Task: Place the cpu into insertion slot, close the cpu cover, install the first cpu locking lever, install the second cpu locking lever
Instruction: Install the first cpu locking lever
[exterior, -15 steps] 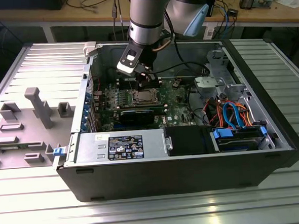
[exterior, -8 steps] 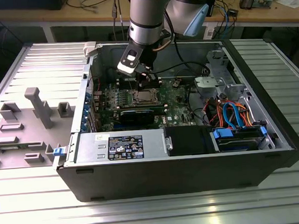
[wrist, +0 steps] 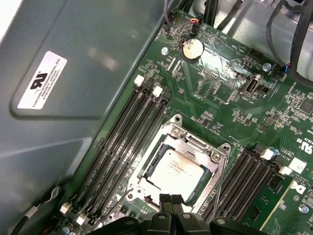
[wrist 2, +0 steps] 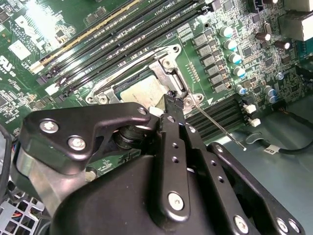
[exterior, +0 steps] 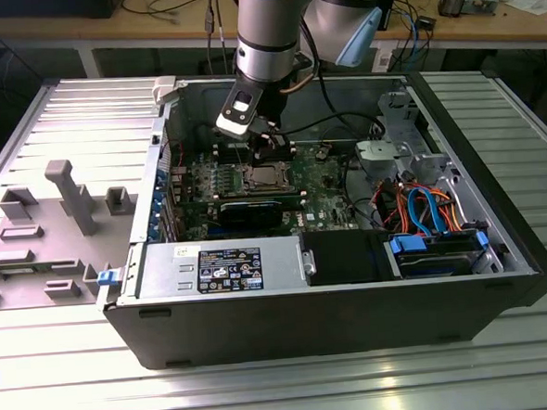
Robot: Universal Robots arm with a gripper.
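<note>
Table (exterior: 506,358): ribbed metal surface that carries the whole set-up.
Case (exterior: 309,324): open black computer chassis lying on its side at the table's middle. A grey moulded tray (exterior: 60,209) lies beside it at the exterior view's left.
Arm (exterior: 267,29): comes down from the far side into the open case, over the board.
Board (exterior: 323,179): green circuit board on the case floor, in the far half. Long black memory slots (wrist: 127,142) run along both sides of the slot.
Gripper (wrist: 171,199): low over one edge of the slot. The two black fingertips are pressed together with nothing seen between them. In the second wrist view a fingertip (wrist 2: 172,99) rests at the cover's edge, though contact cannot be confirmed.
Slot (exterior: 262,176): square socket with a silvery rim, near the board's middle, directly under the gripper.
Cover (wrist: 195,143): silvery frame lying flat over the slot, its cut-out framing the cpu.
Cpu (wrist: 176,169): dull grey square seated in the slot, its top showing through the cover.
Lever (wrist 2: 220,126): thin metal rod that juts free from the slot's corner, just beside the fingertip.
</note>
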